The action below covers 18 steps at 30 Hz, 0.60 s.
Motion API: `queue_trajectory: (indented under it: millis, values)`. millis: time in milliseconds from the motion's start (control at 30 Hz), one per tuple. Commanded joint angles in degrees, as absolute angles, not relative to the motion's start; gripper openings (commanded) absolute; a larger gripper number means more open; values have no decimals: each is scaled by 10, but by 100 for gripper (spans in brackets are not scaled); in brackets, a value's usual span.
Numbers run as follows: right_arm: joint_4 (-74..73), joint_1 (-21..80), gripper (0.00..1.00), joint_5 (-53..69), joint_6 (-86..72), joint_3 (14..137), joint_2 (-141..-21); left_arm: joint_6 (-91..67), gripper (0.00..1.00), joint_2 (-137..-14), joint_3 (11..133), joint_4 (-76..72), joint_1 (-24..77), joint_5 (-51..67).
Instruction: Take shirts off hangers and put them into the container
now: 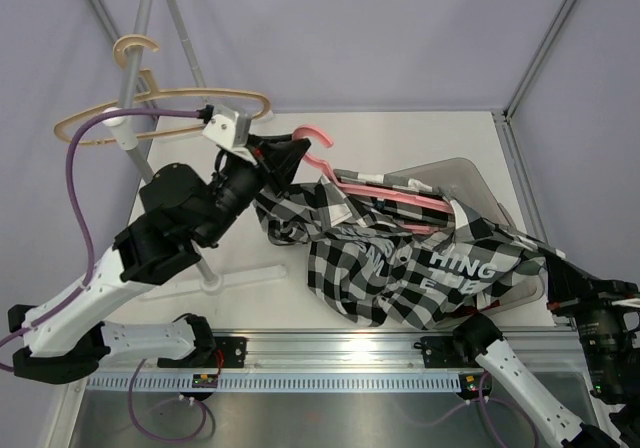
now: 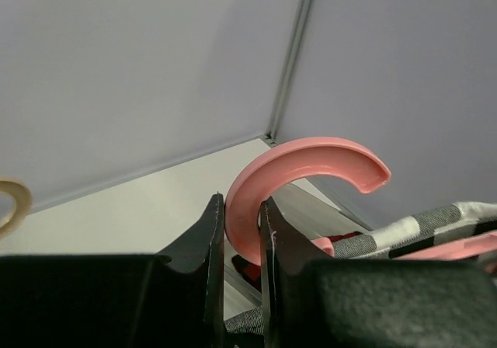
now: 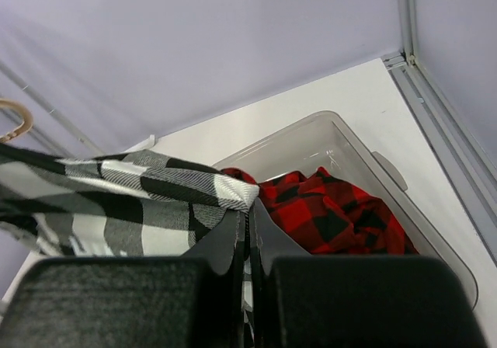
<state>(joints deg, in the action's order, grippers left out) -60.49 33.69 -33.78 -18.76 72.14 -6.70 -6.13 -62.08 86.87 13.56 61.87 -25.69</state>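
The right claw (image 3: pixel 247 212) is pinched on the soft black-and-white check shirt (image 1: pixel 400 268), which droops over the see-through grey plastic tub (image 1: pixel 470 173) at three o'clock. The shirt looks light and floppy, so grab a bunched edge. The left claw (image 2: pixel 242 202) pinches the hook of the thin pink plastic hanger (image 2: pixel 311 152).

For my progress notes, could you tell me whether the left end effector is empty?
No, the left end effector is shut on the pink hanger, gripping it just below its curved hook.
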Motion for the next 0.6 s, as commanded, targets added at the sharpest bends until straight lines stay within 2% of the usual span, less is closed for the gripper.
queue_trajectory:
  millis: [0,233,400,567]
  values:
    - [-576,331,0,-530,-184,706,-80,-85,0,-513,845,96,598,-291]
    - [-545,331,0,-445,-189,645,-135,-103,0,-468,826,112,598,-287]
    - [-508,331,0,-310,-229,624,-167,-108,0,-473,830,100,598,-276]
    - [-445,330,0,-277,-257,573,-186,-132,0,-488,835,79,598,-244]
